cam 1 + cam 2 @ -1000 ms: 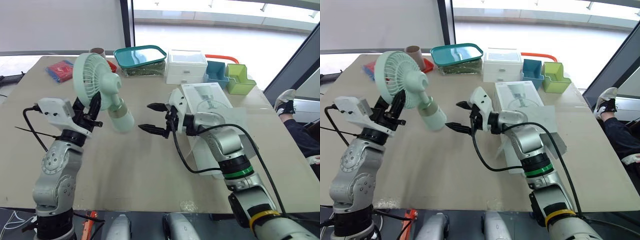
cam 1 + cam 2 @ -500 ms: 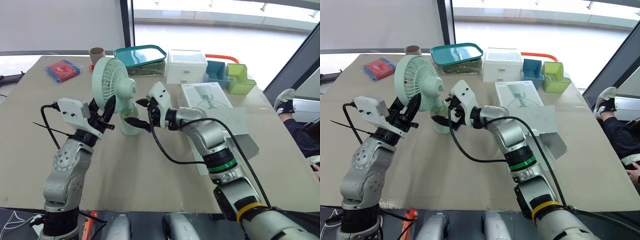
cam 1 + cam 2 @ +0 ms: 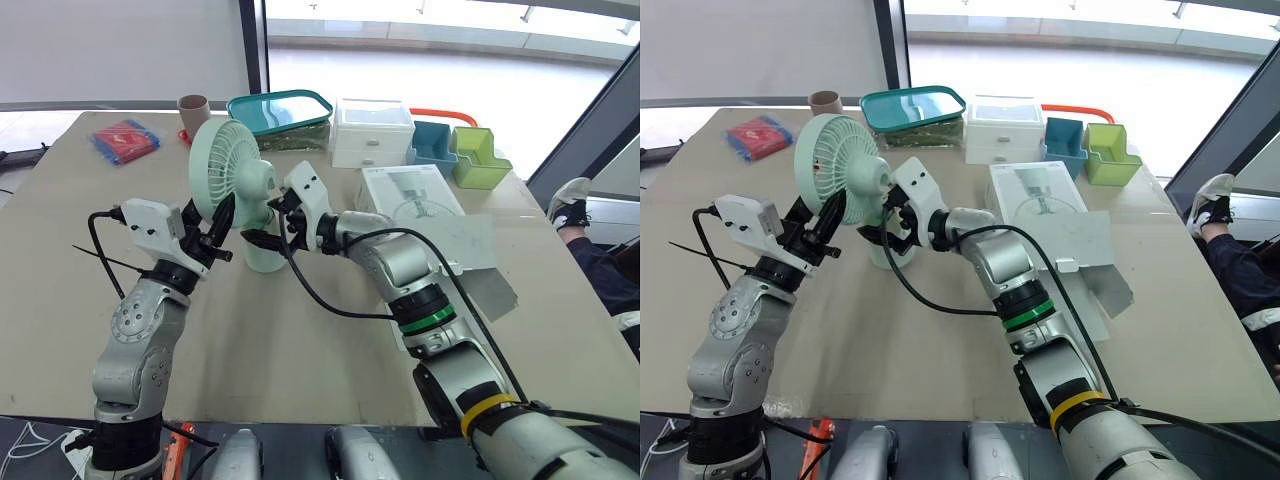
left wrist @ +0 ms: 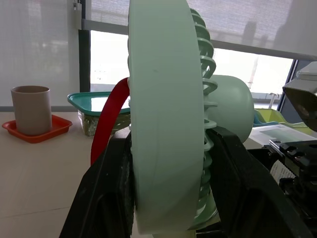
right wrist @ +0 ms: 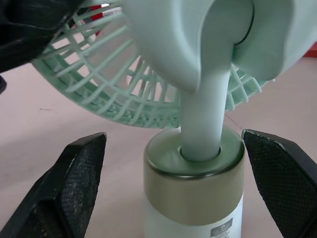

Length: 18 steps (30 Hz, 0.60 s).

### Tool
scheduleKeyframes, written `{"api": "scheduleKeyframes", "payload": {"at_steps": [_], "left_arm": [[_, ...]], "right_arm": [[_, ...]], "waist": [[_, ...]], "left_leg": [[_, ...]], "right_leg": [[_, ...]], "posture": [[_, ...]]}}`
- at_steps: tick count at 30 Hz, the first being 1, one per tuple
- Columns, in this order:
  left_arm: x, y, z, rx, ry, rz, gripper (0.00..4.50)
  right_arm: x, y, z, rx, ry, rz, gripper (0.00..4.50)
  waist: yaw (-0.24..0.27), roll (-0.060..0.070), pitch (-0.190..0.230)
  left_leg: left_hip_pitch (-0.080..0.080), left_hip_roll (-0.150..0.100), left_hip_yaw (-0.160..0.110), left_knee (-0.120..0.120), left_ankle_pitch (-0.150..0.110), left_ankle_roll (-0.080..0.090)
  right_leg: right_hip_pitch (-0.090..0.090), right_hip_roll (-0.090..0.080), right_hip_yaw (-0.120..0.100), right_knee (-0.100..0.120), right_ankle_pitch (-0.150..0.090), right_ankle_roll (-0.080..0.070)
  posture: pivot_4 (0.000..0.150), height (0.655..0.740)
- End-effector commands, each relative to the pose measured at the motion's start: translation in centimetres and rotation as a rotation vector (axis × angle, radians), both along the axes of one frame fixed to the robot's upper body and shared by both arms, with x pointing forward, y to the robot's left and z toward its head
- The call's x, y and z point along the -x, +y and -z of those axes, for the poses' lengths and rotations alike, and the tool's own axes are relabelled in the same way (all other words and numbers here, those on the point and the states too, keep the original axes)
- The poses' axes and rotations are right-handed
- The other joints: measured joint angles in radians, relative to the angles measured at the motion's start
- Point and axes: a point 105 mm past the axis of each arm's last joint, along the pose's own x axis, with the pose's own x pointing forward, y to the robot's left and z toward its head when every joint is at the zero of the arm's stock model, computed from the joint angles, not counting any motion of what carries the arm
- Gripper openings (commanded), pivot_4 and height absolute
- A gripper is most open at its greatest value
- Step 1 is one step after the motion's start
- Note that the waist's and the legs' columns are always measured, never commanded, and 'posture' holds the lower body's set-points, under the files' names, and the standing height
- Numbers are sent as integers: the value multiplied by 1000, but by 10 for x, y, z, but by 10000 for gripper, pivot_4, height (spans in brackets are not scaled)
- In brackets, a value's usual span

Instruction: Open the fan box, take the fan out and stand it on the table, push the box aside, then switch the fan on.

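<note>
Fan (image 3: 230, 168): mint plastic, round ribbed grille on a smooth neck, cylindrical base with a dull gold band. It's upright on the tabletop (image 3: 300, 345), just left of the flat white box (image 3: 425, 215). Left end effector (image 3: 215, 228) is clamped across the grille rim. Right end effector (image 3: 268, 220) is spread wide either side of the base, gaps both sides. Bare tabletop toward the near edge.

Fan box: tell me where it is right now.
In the head views the fan box lies on the robot's right, just in front of the white drawers, with the fan to its left.
</note>
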Motion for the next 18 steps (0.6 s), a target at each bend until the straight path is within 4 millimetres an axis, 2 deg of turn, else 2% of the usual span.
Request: {"api": "scheduleKeyframes", "payload": {"at_steps": [1,2,4,5,6,11,16,18], "left_arm": [[10,-4,-27,-4,-130,14,15552],[11,-4,-27,-5,-130,15,15552],[11,-4,-26,-8,-129,15,15552],[11,-5,-26,-10,-129,15,15552],[11,-5,-26,-11,-128,15,15552],[10,-5,-27,-12,-131,15,15552],[10,-5,-27,-9,-130,18,15552],[9,-6,-27,-10,-130,19,15552]], "right_arm": [[0,5,-21,-43,-59,-9,38013],[-1,6,-22,-49,-59,-7,32047],[-2,6,-25,-58,-60,-5,24287],[-2,6,-25,-60,-60,-5,23106],[-2,6,-25,-60,-61,-6,19156],[-2,7,-24,-59,-63,-14,19156],[-2,7,-25,-60,-65,-11,5671],[-1,7,-25,-61,-66,-12,5671]], "waist": [[0,0,0],[0,0,0],[0,0,0],[0,0,0],[0,0,0],[0,0,0],[0,0,0],[0,0,0]], "left_leg": [[0,0,0,0,0,0],[0,0,0,0,0,0],[0,0,0,0,0,0],[0,0,0,0,0,0],[0,0,0,0,0,0],[-1,0,0,0,0,0],[-1,0,0,0,0,0],[-1,0,0,0,0,0]], "right_leg": [[0,0,0,0,0,0],[0,0,0,0,0,0],[0,0,0,0,0,0],[0,0,0,0,0,0],[0,0,0,0,0,0],[-1,0,0,0,0,0],[-1,0,0,0,0,0],[-1,0,0,0,0,0]], "posture": [[1500,7400],[1500,7400],[1500,7400],[1500,7400],[1500,7400],[1500,7400],[1500,7400],[1500,7400]]}}
